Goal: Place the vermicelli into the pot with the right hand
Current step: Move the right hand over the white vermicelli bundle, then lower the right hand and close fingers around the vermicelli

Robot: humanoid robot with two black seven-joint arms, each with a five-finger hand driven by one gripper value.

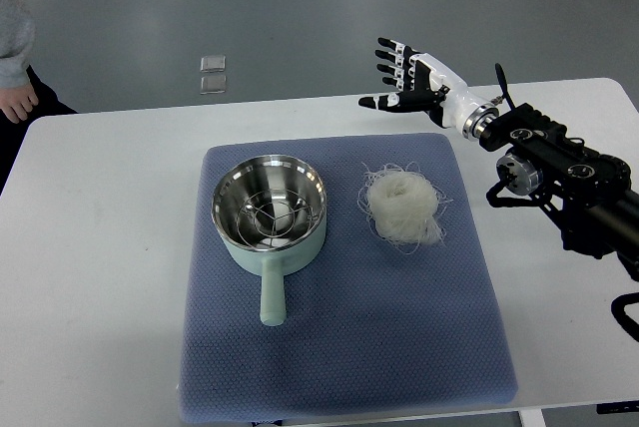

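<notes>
We see a white table (100,247) with a blue mat (339,347) spread across its middle. On the mat, toward nine o'clock of its centre, stands a pale green pot (270,210) with a shiny steel inside and a wire rack resting in it; its short handle (271,297) points to six o'clock. Just beside the pot, at its three o'clock and apart from it, lies the vermicelli (403,206), a loose white nest with stray threads curling out over the mat.

Our right hand (404,76) comes in from the right edge on a black arm (559,163) and hovers above the far edge of the table, at about twelve o'clock from the vermicelli and well apart from it. Its fingers (389,58) are spread and straight, and the thumb sticks out toward nine o'clock; it holds nothing.

At the picture's upper left corner we see a person's hand (18,100) and grey sleeve (12,33) near the table's far left corner. On the grey floor beyond the table lie two small square plates (212,74).
</notes>
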